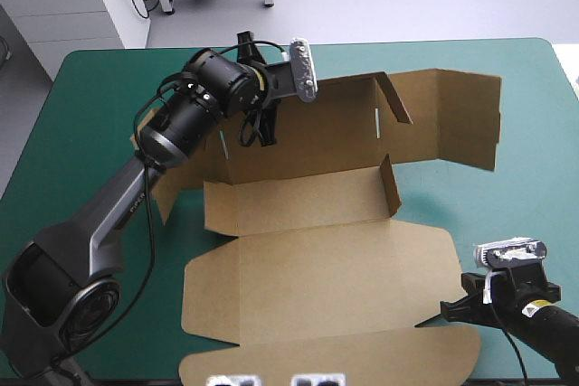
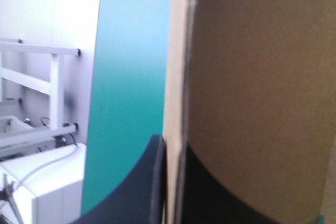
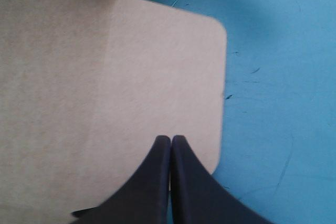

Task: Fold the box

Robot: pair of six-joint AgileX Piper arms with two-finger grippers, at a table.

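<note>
left gripper [image 2: 172, 150] clamps the box [image 1: 317, 259] wall, board hiding what's beyond; right gripper [image 3: 170, 139] pinched together over a rounded flap [image 3: 173, 66] on the teal-green tabletop [image 1: 90, 106].

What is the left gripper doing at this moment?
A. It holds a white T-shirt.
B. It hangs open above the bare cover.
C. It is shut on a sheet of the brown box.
C: in the left wrist view the left gripper is all but shut, with a sheet of the box caught in it.
</note>
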